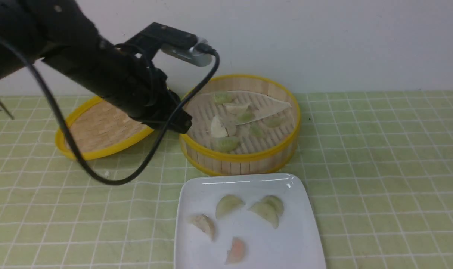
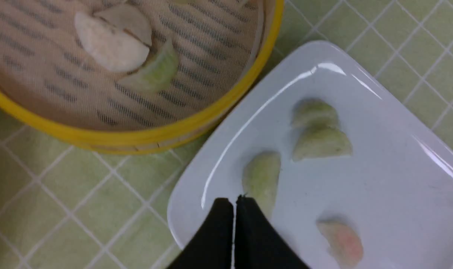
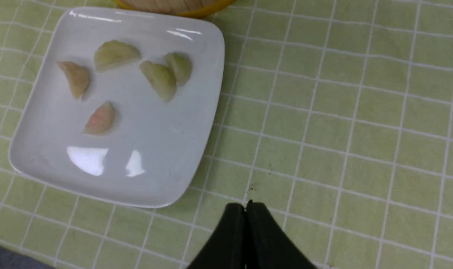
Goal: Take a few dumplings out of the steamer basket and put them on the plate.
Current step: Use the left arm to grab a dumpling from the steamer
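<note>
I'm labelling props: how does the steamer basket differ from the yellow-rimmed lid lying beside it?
The steamer basket has an upright slatted wall; the lid is shallow and woven. The basket holds dumplings on a paper liner; the lid shows none. Both are round with yellow rims.

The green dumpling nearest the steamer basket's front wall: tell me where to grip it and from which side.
Come straight down: the upright wall of the steamer basket stands close in front of the dumpling and likely blocks a side approach. It lies flat, long axis left to right, so pinch its plump middle across the short width. The left gripper is shut and must open first.
</note>
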